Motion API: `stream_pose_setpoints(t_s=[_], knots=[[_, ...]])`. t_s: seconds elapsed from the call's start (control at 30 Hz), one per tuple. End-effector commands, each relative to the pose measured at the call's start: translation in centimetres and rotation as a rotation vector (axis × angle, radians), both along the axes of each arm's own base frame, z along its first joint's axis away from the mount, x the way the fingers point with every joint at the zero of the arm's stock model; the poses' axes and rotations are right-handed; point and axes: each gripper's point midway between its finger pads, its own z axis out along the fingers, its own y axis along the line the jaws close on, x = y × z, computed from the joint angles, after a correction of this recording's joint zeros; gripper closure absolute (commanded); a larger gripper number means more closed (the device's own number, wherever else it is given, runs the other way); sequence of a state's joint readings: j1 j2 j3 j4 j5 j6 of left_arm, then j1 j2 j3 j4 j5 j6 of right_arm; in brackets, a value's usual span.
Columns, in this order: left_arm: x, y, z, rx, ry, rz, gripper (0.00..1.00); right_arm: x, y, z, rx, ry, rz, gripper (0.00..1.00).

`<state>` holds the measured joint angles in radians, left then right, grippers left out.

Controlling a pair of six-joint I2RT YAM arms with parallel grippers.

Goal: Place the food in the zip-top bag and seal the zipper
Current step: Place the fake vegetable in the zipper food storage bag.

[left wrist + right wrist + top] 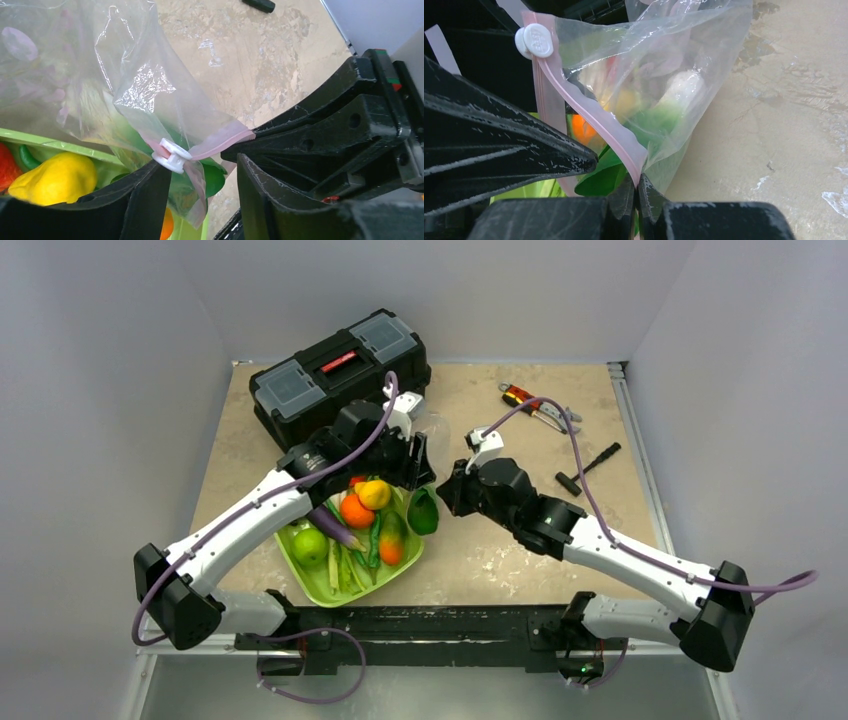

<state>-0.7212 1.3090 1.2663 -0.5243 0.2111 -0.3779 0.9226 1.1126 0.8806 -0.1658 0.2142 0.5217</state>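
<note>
The zip-top bag, clear and crinkled, hangs in the air between the two arms, above the far right corner of a lime-green tray. It is not lying on the desk. Toy food shows through the plastic as pale, green and purplish shapes that are too blurred to name.

Along the bag's mouth runs the zipper, a thin pink strip. A white slider sits at one end of it. Two pink edges seem to part just below the slider, so the mouth looks at least partly unsealed.

The right gripper is closed tight on the zipper's other end, pinching that corner of the bag. The strip's long axis therefore runs from the slider straight to this pinch.

The left gripper is about half open and holds nothing. The slider is right at the tip of one of its fingers, so the left arm is much the nearer to it. Sealing would likely mean closing on the slider and drawing it along the strip toward the right gripper.

An orange, a green apple and other pieces lie on the tray.
</note>
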Motion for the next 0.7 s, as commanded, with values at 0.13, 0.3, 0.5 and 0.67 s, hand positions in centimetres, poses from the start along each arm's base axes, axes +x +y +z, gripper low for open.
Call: stream_pose_setpoints(t_s=[0.13, 0.3, 0.5, 0.67], knots=[[0.6, 2.0, 0.9, 0.094, -0.137, 0.129, 0.50, 0.6, 0.6, 4.0, 0.097, -0.044, -0.007, 1.00], [1.2, 4.0, 0.8, 0.120, -0.177, 0.270, 0.45, 0.8, 0.3, 4.5, 0.113, -0.027, -0.028, 1.00], [0.6, 4.3, 1.5, 0.036, -0.194, 0.302, 0.34, 1.1, 0.3, 4.7, 0.188, 0.039, -0.039, 1.00], [-0.3, 3.4, 1.9, -0.031, -0.210, 0.263, 0.33, 1.4, 0.5, 4.9, 0.242, 0.099, -0.043, 1.00]])
